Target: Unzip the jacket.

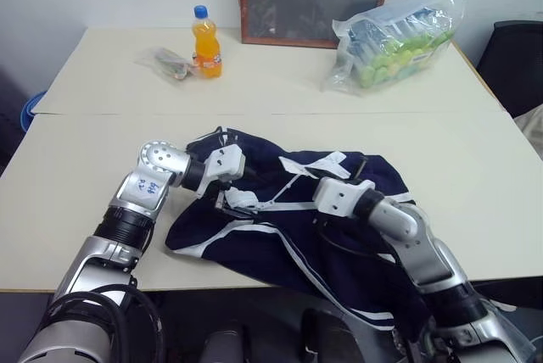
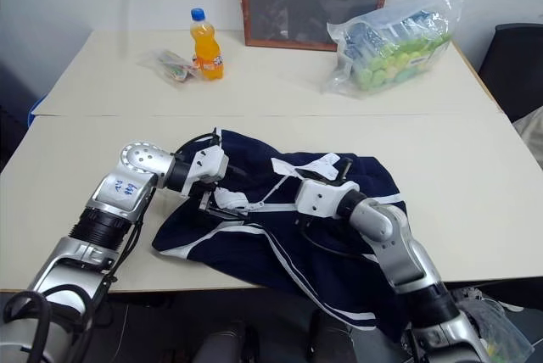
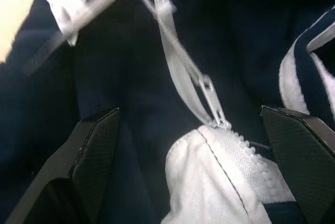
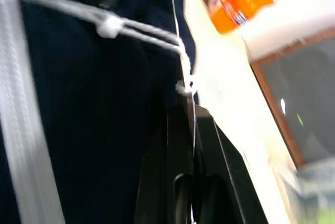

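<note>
The surface (image 1: 76, 159) carries the jacket (image 1: 254, 248) bunched at its near edge, about midway along, with one part hanging over that edge. The step in hand looks like the set-up for the pull: one hand to anchor the cloth at the top of the zipper, the other to draw the slider. The left gripper (image 1: 231, 202) reaches in from the jacket's left side with its fingers (image 3: 97, 150) spread wide and empty, set either side of the pale collar (image 3: 209, 182) where the white zipper (image 3: 180, 59) begins; the metal pull tab (image 3: 212, 101) lies between them, untouched. The right gripper (image 2: 299, 178), over the middle of the jacket, has its fingers (image 4: 209, 182) pressed fully together, and a thin white string or tag edge (image 4: 183, 77) runs down into the seam between them; whether they truly pinch it I cannot tell. Next, I judge, the left fingers must close on the collar while the right pulls the string tied to the slider, since loose fabric would only ride along with the slider. At the far edge, a clear bag (image 1: 399, 36) holds green and blue items too small to name, an orange bottle (image 1: 206, 42) is nearly full of drink, and a small wrapper (image 1: 170, 64) lies beside it.
</note>
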Tool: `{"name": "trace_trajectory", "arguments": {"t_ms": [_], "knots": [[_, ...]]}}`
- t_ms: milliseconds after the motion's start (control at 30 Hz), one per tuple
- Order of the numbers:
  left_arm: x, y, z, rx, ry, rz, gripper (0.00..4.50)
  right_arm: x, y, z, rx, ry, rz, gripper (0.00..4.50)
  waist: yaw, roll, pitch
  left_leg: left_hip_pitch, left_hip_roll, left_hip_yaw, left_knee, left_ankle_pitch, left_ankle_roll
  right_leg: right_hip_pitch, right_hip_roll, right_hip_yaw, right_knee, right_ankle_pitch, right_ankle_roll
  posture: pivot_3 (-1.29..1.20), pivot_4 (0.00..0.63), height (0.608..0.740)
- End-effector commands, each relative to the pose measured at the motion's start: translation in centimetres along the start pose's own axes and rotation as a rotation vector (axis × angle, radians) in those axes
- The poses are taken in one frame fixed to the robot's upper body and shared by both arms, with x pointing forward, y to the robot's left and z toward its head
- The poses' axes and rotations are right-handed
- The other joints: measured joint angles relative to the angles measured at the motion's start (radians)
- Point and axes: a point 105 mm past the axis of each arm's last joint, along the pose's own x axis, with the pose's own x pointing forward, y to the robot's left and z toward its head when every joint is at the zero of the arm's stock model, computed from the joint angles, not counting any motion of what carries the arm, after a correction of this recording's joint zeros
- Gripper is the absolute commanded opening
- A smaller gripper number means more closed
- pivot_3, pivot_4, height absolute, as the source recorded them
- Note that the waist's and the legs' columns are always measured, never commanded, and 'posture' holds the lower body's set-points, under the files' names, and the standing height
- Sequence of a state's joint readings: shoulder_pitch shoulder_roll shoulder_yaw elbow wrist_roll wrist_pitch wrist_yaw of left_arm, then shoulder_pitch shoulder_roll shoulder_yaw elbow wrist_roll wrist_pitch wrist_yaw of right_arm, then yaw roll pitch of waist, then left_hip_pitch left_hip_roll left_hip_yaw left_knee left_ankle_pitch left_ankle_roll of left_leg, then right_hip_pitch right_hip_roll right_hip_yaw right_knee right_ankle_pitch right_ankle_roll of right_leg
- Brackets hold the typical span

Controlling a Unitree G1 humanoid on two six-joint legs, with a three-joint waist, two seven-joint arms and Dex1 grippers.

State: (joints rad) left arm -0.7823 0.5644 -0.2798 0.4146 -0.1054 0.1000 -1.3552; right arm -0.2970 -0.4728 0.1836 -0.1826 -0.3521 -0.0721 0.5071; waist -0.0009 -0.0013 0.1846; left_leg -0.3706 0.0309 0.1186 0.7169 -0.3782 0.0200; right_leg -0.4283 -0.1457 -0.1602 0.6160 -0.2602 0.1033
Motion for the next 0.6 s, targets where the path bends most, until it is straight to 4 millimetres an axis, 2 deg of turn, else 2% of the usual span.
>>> {"name": "trace_trajectory", "arguments": {"t_ms": [33,200,367,500,600], "knots": [[0.2,0.3,-1.6,0.040,0.080,-0.002,4.50,-1.2,-1.9,1.0,0.011,0.002,-0.096,0.02,-0.001,0.000,0.000,0.000,0.000,0.000,0.000,0.000,0.000,0.000,0.000,0.000,0.000,0.000,0.000,0.00,0.150,0.740],[0.6,1.4,-3.3,0.038,0.132,0.051,4.50,-2.3,-2.0,0.2,0.061,0.069,-0.137,0.02,0.003,0.001,-0.001,0.001,0.000,0.000,0.000,0.000,0.000,0.001,0.000,0.000,0.001,0.000,0.000,0.00,0.150,0.740],[0.9,2.0,-3.7,0.025,0.119,0.079,4.50,-4.3,-2.6,-2.2,0.099,0.201,-0.213,0.02,0.008,0.000,-0.003,0.002,-0.001,0.000,0.001,0.001,0.001,0.002,-0.001,0.000,0.002,0.000,0.000,0.00,0.150,0.740],[1.0,2.0,-3.9,0.023,0.111,0.081,4.50,-6.7,-4.5,-4.4,0.111,0.316,-0.308,0.02,0.014,0.001,-0.005,0.003,-0.001,0.000,0.001,0.001,0.001,0.002,-0.002,0.000,0.003,0.000,0.000,0.00,0.150,0.740],[1.0,1.9,-4.0,0.019,0.105,0.079,4.50,-9.5,-6.5,-6.4,0.118,0.412,-0.392,0.02,0.017,0.001,-0.005,0.003,-0.001,0.000,0.002,0.001,0.001,0.002,-0.002,0.001,0.003,0.000,0.000,0.00,0.150,0.740]]}}
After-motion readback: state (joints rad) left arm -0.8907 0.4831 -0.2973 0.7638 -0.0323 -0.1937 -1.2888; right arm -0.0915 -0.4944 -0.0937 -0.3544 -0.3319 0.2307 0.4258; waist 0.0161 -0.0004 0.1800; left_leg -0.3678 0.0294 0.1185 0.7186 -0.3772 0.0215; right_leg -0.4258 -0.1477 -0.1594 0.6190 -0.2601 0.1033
